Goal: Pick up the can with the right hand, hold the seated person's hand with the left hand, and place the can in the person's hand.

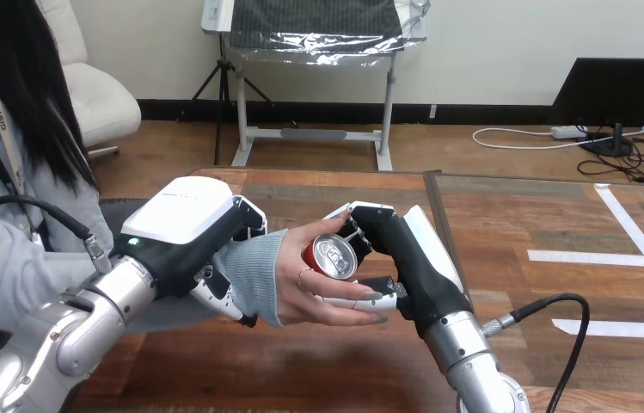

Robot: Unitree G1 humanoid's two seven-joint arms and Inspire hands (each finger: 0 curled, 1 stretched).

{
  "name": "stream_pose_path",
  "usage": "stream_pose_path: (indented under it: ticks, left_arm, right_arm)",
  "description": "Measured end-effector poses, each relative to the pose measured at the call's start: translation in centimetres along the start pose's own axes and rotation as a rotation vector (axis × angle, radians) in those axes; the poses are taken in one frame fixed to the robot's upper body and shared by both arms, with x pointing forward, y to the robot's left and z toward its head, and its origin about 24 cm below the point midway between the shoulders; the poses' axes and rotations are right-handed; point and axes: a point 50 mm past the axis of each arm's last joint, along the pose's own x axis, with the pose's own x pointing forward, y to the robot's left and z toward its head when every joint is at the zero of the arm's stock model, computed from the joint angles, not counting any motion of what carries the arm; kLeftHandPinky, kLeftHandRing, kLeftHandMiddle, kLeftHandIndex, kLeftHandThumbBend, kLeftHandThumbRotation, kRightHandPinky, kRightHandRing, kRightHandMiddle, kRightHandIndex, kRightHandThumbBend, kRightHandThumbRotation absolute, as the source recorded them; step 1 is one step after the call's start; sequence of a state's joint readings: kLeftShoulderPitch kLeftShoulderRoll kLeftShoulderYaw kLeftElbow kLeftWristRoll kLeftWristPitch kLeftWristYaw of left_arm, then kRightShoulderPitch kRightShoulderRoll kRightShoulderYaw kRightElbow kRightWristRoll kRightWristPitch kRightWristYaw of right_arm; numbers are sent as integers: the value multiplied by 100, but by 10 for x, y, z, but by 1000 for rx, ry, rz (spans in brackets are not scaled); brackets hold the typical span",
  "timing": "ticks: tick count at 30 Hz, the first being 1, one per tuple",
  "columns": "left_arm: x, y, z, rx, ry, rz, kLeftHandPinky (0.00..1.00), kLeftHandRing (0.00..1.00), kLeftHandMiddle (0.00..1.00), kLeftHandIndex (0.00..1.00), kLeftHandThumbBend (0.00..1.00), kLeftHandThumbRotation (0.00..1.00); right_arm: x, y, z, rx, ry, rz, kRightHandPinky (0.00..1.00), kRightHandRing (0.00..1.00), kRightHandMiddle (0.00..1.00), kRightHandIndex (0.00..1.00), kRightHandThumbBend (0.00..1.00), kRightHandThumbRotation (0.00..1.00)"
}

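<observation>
A red can with a silver top lies on its side in the person's hand, which is held over the table. My right hand is shut on the can, its fingers over the can's far side and its thumb below by the person's fingertips. My left hand is curled round the person's wrist at the grey sleeve cuff, with fingers showing under the cuff.
The wooden table stretches to the right, with white tape strips on it. The person sits at the left side. A black cable loops off my right forearm.
</observation>
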State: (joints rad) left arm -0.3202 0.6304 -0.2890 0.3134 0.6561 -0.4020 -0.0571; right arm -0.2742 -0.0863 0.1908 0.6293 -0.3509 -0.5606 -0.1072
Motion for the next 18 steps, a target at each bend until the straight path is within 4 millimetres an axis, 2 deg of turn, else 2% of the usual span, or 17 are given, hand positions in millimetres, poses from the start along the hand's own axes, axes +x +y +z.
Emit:
stream_pose_path:
  ticks: [18]
  left_arm:
    - [-1,-2,0,-6,1,-2,24,29,36,39,94,0]
  right_arm:
    - [0,0,1,0,-6,1,40,44,52,53,78,0]
